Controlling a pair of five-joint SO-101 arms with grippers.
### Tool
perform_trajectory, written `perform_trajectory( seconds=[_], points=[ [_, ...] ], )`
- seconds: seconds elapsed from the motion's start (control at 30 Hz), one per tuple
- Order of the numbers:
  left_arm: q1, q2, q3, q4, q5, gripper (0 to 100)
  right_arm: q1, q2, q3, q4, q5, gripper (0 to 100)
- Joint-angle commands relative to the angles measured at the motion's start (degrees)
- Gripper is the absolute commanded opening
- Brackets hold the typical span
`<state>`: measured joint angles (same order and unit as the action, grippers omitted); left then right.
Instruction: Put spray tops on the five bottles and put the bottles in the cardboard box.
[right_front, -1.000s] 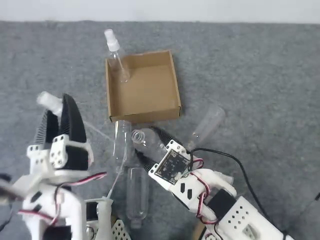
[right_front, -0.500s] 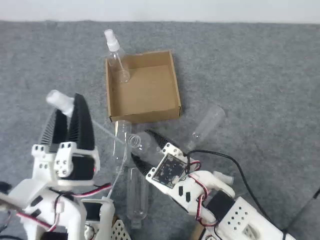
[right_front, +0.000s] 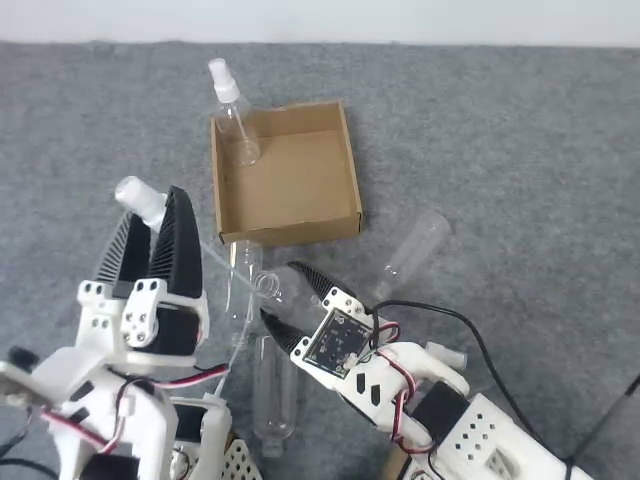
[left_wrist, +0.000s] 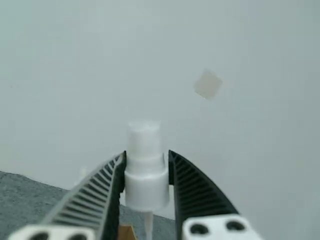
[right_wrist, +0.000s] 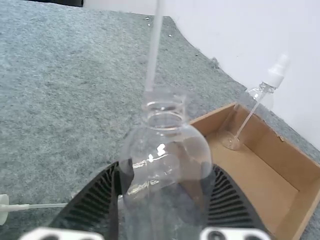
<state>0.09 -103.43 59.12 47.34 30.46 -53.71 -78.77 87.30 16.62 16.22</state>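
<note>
My left gripper (right_front: 150, 208) is shut on a white spray top (right_front: 133, 193), held up off the table to the left of the cardboard box (right_front: 290, 230). In the left wrist view the spray top (left_wrist: 146, 172) sits upright between the closed fingers. Its thin tube (right_wrist: 152, 50) slants down to the open neck of a clear bottle (right_wrist: 165, 160). My right gripper (right_front: 279, 292) is shut on that bottle (right_front: 270, 284), just in front of the box. One bottle with a spray top (right_front: 228, 105) leans in the box's far left corner.
Clear bottles without tops lie on the grey carpet: one (right_front: 413, 247) to the right of the box, one (right_front: 241, 285) beside the held bottle, one (right_front: 274, 392) nearer the arm bases. A loose spray top (right_wrist: 5, 206) lies on the carpet.
My left gripper has carried the spray top to the right and nearer to the held bottle. My right gripper has held the bottle almost still.
</note>
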Motion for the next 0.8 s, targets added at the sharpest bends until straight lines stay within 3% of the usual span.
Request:
perform_trajectory(
  seconds=[0.0,0.77],
  points=[
    [0.09,-1.14,0.48,-2.02,-0.35,1,-0.57,-0.92,-0.88,-0.84,0.88,9.5],
    [0.18,-1.14,3.65,0.62,-0.26,1,-0.31,-0.92,-0.88,-1.10,0.88,9.3]
  ],
)
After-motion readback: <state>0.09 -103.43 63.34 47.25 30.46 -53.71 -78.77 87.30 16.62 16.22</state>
